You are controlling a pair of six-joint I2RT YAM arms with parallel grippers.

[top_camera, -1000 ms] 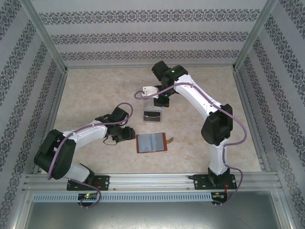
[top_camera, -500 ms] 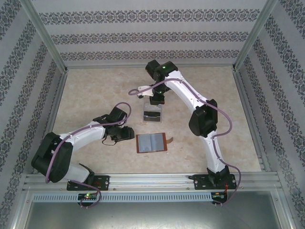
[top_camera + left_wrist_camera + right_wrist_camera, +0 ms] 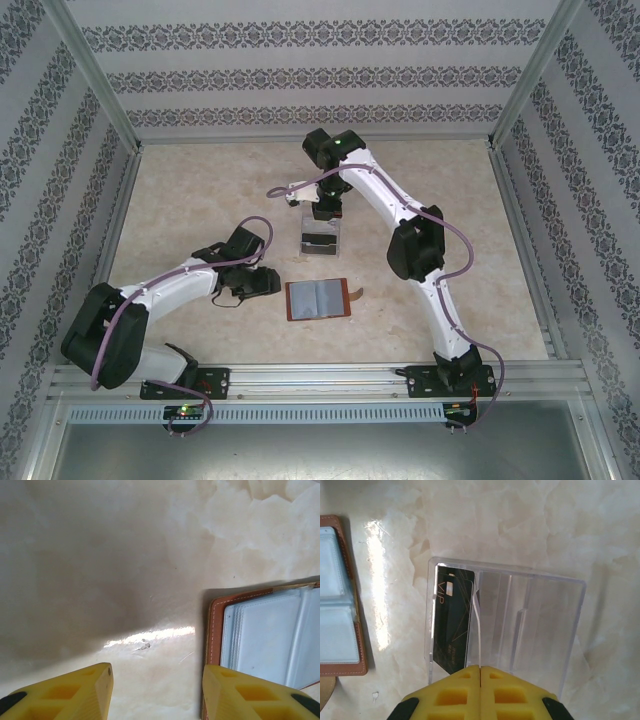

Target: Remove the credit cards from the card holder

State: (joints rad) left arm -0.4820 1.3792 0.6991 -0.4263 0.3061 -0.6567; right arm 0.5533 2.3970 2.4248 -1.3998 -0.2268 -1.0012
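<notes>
- Beige marbled table (image 3: pixel 200 200), with patterned walls around it.
- Left gripper (image 3: pixel 157 690): its fingers are spread apart over bare table, and the card holder (image 3: pixel 265 640) lies open just beyond the right-hand fingertip.
- Right gripper (image 3: pixel 480 680): its fingers are pressed onto a pale credit card (image 3: pixel 476 625), seen edge-on and reaching ahead of the tips into the clear tray (image 3: pixel 545 625).
- A dark credit card (image 3: pixel 452 620) leans in the tray, just left of those fingertips.

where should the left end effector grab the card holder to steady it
Pinch the stitched brown leather border on the left side of the card holder, coming in low from the left, where the open left end effector sits. It lies open and flat, so that thin edge is probably the only lip to grip.
</notes>
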